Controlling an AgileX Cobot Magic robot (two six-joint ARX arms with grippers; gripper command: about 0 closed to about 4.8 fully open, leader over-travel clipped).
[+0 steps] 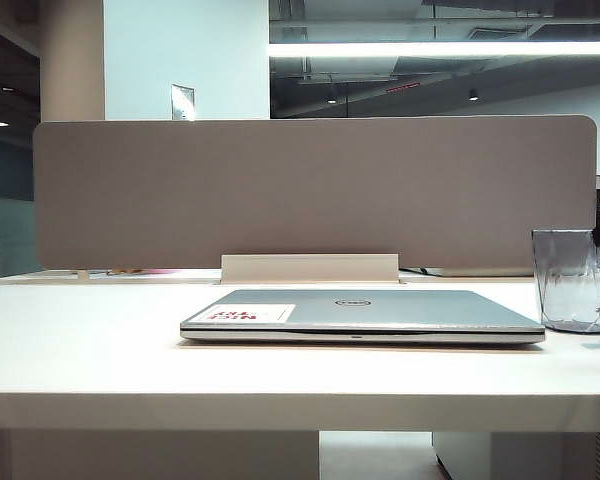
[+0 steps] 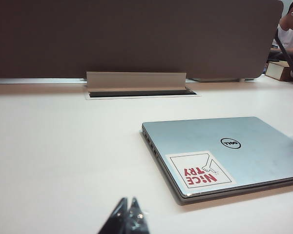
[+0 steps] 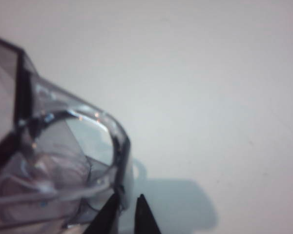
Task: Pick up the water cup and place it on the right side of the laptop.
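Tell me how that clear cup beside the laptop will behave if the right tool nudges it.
The water cup looks empty and thin-walled, so probably light and easily shoved. It stands upright, taller than wide, narrowing toward the base; a high push could tip it. Its glossy faceted plastic may slip. The right tool is at its rim, slightly apart; the left tool is shut, near the laptop.

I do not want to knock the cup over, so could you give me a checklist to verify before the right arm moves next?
1. The water cup stands upright on the table: ok.
2. It is right of the laptop: ok.
3. The right gripper has its fingers free of the cup rim: cannot tell.
4. Laptop lid closed: ok.
5. The left gripper is shut, short of the laptop: ok.
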